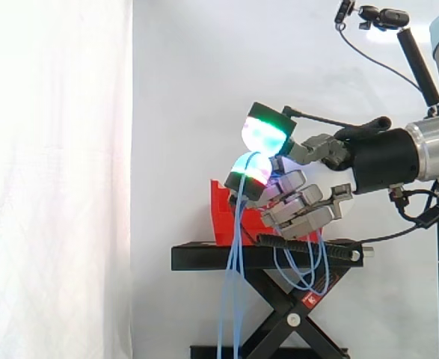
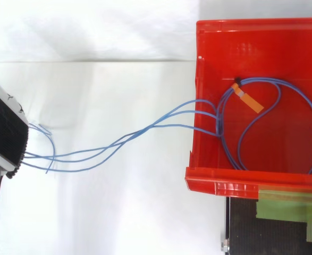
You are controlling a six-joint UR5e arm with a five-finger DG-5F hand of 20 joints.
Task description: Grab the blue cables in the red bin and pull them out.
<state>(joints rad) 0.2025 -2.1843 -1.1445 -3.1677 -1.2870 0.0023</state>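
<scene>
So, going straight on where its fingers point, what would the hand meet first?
The way looks free up to the white curtain; the hand seems to pass in front of the red bin.

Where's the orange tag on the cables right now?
In the top view the orange tag lies inside the red bin, in the upper middle of its floor, at the top of the loop of blue cables.
</scene>
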